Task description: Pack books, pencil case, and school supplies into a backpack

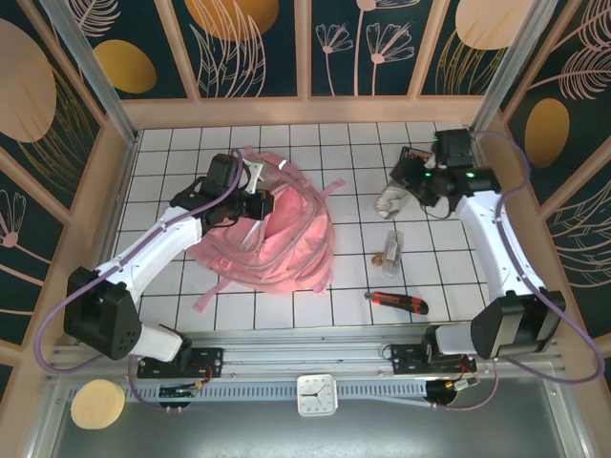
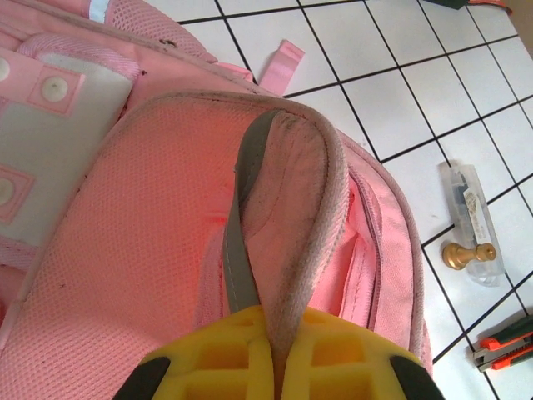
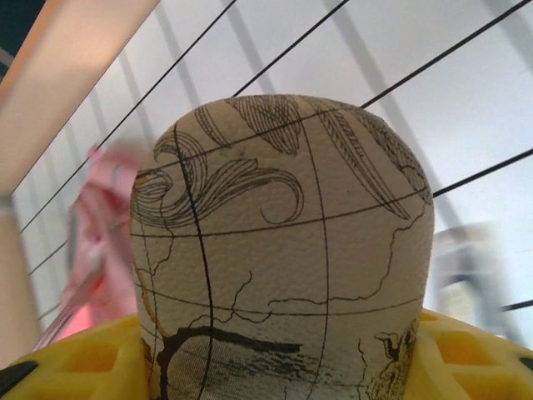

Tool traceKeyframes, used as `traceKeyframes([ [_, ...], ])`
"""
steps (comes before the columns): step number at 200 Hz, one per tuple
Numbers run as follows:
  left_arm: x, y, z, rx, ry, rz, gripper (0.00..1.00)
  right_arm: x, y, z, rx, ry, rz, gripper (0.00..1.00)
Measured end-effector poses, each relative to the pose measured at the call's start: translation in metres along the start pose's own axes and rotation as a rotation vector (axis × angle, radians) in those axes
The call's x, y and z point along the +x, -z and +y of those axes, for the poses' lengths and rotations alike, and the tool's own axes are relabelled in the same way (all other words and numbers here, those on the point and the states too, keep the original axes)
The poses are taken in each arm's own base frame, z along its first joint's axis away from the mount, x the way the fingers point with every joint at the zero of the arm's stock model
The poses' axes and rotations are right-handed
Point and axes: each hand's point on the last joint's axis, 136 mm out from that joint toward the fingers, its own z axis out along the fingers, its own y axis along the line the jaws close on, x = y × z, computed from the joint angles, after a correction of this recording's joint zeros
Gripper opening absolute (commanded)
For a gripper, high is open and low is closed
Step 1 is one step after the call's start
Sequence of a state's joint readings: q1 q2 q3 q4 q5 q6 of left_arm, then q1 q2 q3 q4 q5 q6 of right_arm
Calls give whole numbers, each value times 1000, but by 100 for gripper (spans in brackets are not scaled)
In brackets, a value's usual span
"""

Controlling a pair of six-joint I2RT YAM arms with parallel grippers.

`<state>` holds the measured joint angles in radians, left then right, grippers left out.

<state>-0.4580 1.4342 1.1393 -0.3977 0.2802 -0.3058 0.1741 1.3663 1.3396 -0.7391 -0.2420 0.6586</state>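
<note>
The white gridded table [image 1: 286,310] is walled by wood at its far, left and right edges. Your backpack [image 1: 277,234] lies left of centre, and your left gripper [image 2: 275,333] is pinched tight on its padded, grey-lined flap. Bare tiles lie along the far edge. Near the far right corner your right gripper [image 1: 412,181] clamps a cream printed item [image 3: 283,250]. Its lower part is cut off, so you cannot tell what it is.
</note>
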Motion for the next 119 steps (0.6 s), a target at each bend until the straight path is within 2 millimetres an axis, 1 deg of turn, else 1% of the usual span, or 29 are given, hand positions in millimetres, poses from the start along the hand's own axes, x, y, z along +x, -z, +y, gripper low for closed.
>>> traceKeyframes([
  [12,0,0,-1,5,9,0,0,15,-15,19,-36,-6,45,34],
  [44,0,0,-2,10,35,-3,0,47,-59,57,-68,-9,141,34],
  [78,-1,2,-2,12,62,-13,0,67,-91,106,-128,20,186,34],
  [98,0,3,-2,15,73,-22,0,75,-103,121,-152,27,197,34],
  [119,-1,7,-2,17,83,-33,0,79,-115,128,-158,22,205,34],
])
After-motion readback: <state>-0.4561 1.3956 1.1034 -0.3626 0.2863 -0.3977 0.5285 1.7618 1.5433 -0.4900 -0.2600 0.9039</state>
